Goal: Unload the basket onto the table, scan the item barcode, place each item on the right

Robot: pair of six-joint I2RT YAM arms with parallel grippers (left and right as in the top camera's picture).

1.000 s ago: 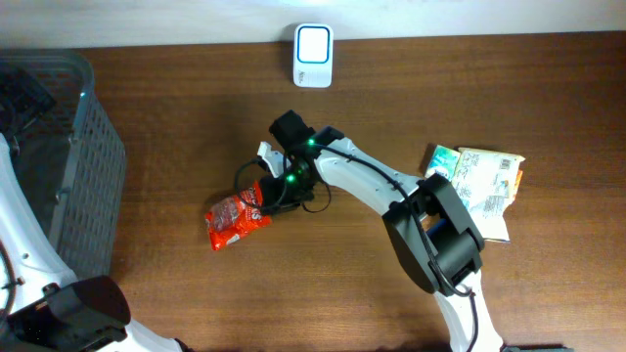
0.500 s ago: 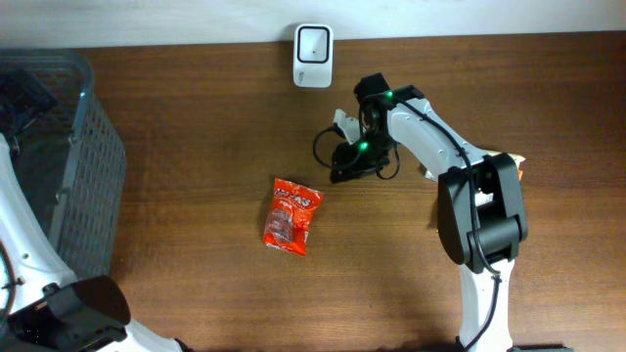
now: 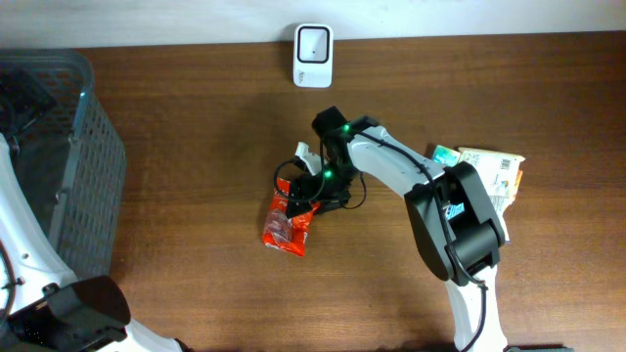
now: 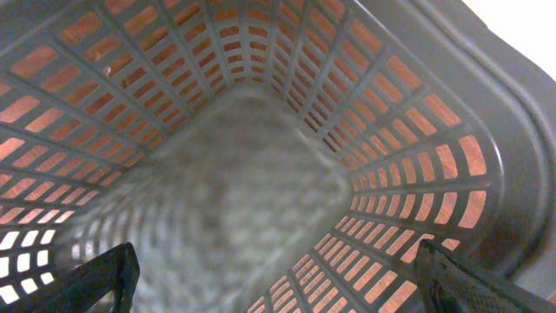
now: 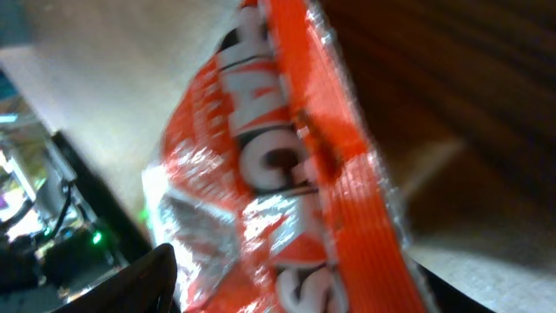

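Observation:
An orange-red foil snack packet [image 3: 288, 225] lies flat on the wooden table, left of centre. My right gripper [image 3: 299, 190] hovers over its upper end. In the right wrist view the packet [image 5: 287, 165] fills the frame, and the right gripper [image 5: 291, 283] stands open with one dark finger [image 5: 143, 283] on each side of it. The white barcode scanner [image 3: 313, 42] stands at the table's back edge. My left gripper [image 4: 282, 291] is open inside the grey basket [image 4: 261, 130], holding nothing.
The grey mesh basket [image 3: 93, 166] stands at the table's left edge. A small pile of pale packaged items [image 3: 486, 181] lies at the right, beside the right arm's base. Bare wood lies between the scanner and the packet.
The snack packet now lies further right and turned more upright. The right gripper let it go, swung up toward the scanner, then came back down over the packet with its jaws wider.

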